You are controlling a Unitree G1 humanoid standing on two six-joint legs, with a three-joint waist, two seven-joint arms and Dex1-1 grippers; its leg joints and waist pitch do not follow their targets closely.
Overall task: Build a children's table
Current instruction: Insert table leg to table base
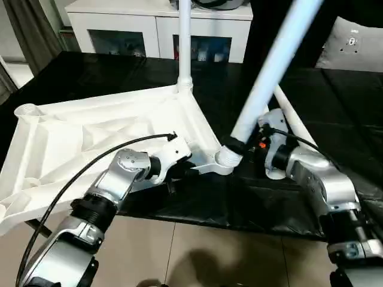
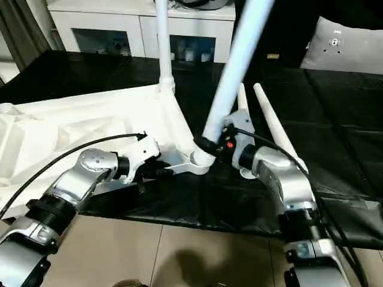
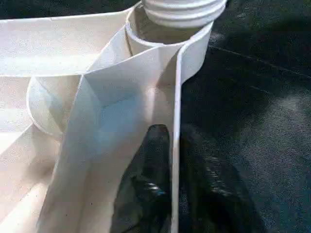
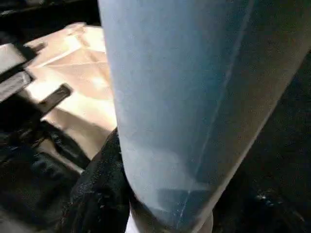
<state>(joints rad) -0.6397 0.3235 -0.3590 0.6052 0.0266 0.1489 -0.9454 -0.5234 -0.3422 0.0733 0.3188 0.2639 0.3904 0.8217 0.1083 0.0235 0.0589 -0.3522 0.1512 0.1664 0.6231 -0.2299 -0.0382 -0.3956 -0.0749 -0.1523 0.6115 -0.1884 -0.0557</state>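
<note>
Right claw (image 1: 234, 145) pinching tilted leg (image 1: 272, 72) at near corner socket (image 1: 226, 159); left claw (image 3: 174, 145) nipping upturned tabletop (image 1: 90, 137) rim on desk (image 1: 335, 95). Next: straighten, seat.

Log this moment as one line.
left hand: gripping tabletop rim | right hand: seating tilted leg in near corner socket
</note>
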